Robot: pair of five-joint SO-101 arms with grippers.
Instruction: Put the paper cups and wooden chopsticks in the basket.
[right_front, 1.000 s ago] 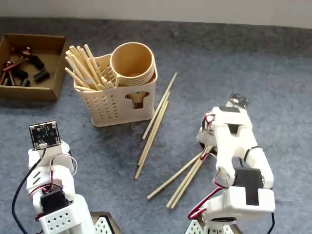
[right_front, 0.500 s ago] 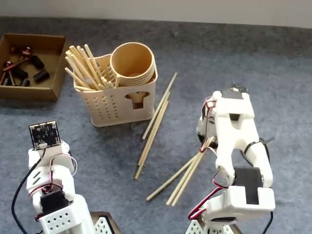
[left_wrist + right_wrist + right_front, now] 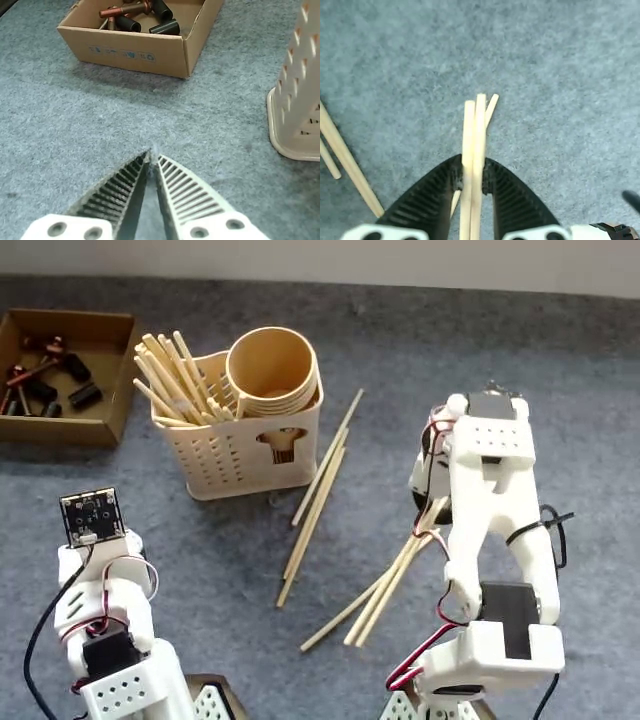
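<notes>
A cream slotted basket holds stacked paper cups and several wooden chopsticks. To its right, loose chopsticks lie on the grey carpet. My right gripper is shut on a small bundle of chopsticks. In the high view this bundle slants from under the right arm down toward the near edge. My left gripper is shut with nothing in it, low over the carpet at the near left, with the basket's wall off to one side.
A cardboard box of bolts and dark parts sits at the far left, also ahead of the left gripper. Open carpet lies between the left arm and the basket.
The right arm has risen, lifting the held chopstick bundle with it. The left arm has not moved.
</notes>
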